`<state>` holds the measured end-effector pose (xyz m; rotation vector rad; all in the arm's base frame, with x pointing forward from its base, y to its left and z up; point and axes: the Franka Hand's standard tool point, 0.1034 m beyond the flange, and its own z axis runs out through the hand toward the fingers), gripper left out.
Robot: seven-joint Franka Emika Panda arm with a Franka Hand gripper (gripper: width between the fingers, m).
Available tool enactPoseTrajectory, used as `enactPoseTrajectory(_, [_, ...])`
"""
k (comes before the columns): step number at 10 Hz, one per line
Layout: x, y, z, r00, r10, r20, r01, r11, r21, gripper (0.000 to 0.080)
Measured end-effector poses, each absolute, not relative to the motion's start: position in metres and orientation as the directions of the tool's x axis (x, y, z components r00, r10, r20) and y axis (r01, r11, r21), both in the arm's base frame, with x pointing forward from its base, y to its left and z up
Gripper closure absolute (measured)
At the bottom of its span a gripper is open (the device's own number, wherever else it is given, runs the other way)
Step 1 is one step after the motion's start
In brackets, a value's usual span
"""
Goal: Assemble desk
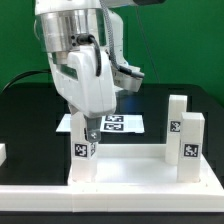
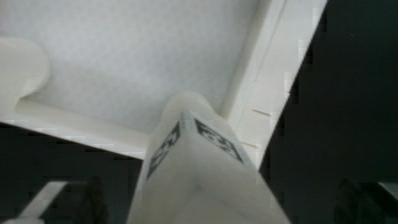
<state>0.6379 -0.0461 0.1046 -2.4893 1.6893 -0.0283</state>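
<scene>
In the exterior view the arm reaches straight down, its end effector [image 1: 88, 128] spread around the upper part of a leg [image 1: 83, 152] standing upright at the tabletop's [image 1: 130, 172] near corner on that view's left. Two more legs [image 1: 186, 142] stand at the exterior view's right. The marker board [image 1: 112, 124] lies behind on the black table [image 1: 30, 110].

In the wrist view the leg [image 2: 196, 165] rises toward the camera over the tabletop's [image 2: 125, 70] rimmed surface; the fingers [image 2: 54, 200] flank it, apart.

The arm's fingers [image 1: 89, 128] stood spread around the upper part of an upright tagged leg [image 1: 84, 158] on the white tabletop [image 1: 135, 170]; two more legs [image 1: 186, 138] stood upright at its far end.
</scene>
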Motion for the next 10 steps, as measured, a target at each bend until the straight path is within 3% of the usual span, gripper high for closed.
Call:
enactPoseTrajectory(2, [0.6372, -0.0464, 0.1045, 0.558, -0.829, -0.032, -0.826, -0.551, -0.117, 0.015])
enactPoseTrajectory(3, [0.6361, -0.0452, 0.1039, 0.763, -0.646, -0.013, -0.645, -0.761, -0.067, 0.015])
enactPoseTrajectory(4, [0.6365, -0.0446, 0.0995, 0.886, -0.464, -0.004, -0.463, -0.884, -0.061, 0.015])
enactPoseTrajectory(7, [0.6355, -0.0442, 0.0979, 0.885, -0.465, -0.009, -0.464, -0.883, -0.062, 0.0162])
enactPoseTrajectory(8, [0.6354, -0.0444, 0.0978, 0.881, -0.473, -0.01, -0.472, -0.879, -0.062, 0.035])
enactPoseTrajectory(9, [0.6352, -0.0447, 0.0977, 0.858, -0.514, -0.013, -0.514, -0.856, -0.061, 0.035])
enactPoseTrajectory(10, [0.6344, -0.0463, 0.0973, 0.814, -0.581, -0.018, -0.581, -0.812, -0.058, 0.0511])
